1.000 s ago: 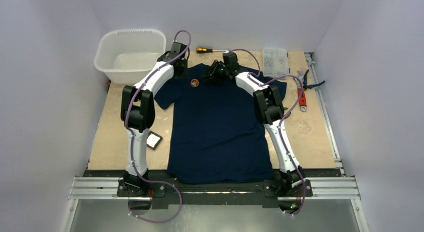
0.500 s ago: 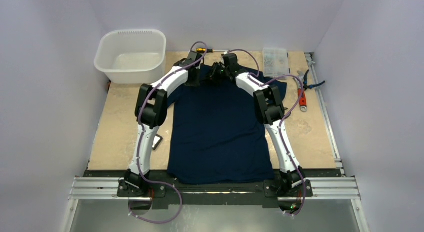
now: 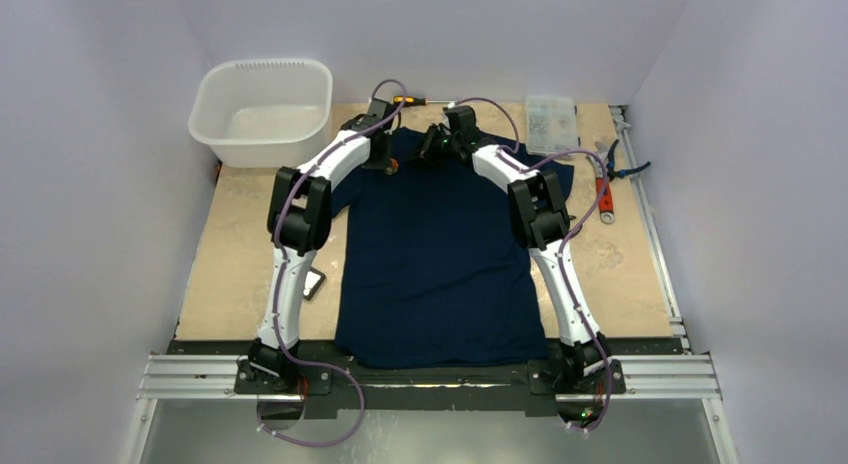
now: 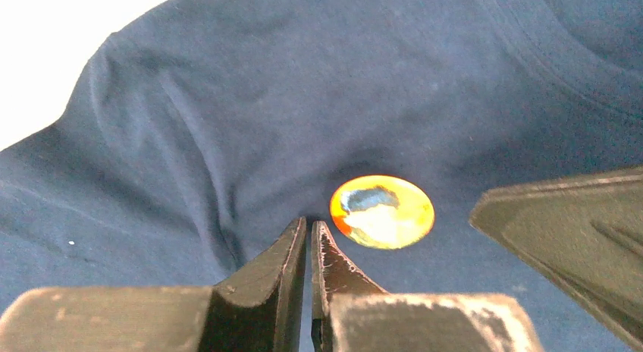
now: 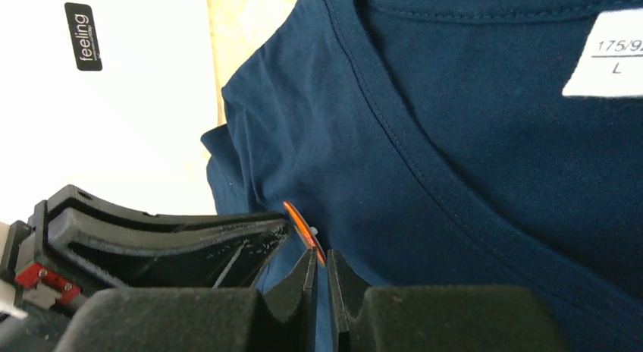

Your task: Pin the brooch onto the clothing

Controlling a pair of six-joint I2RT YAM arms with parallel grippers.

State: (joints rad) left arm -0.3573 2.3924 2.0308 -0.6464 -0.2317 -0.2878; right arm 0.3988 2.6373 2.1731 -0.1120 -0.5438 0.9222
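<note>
The navy T-shirt [image 3: 440,274] lies flat on the table, collar at the far end. The round orange brooch [image 4: 381,211] sits on the shirt's chest near the collar, and a sliver of it shows in the top view [image 3: 394,165]. My left gripper [image 4: 311,227] is shut, with its tips on the cloth just left of the brooch. My right gripper [image 5: 320,261] is shut and empty, close on the brooch's other side. The brooch [image 5: 302,229] shows edge-on just past its tips. The white collar label [image 5: 610,55] is in view.
A white plastic tub [image 3: 262,97] stands at the back left. A screwdriver [image 3: 410,101] lies behind the collar. A clear parts box [image 3: 551,122] and red-handled tools [image 3: 605,189] lie at the back right. A small black tray [image 3: 313,283] lies left of the shirt, by the left arm.
My left arm swung right from the shirt's shoulder toward the collar, covering the brooch, then drew back a little so the brooch's edge shows again. The right arm barely moved.
</note>
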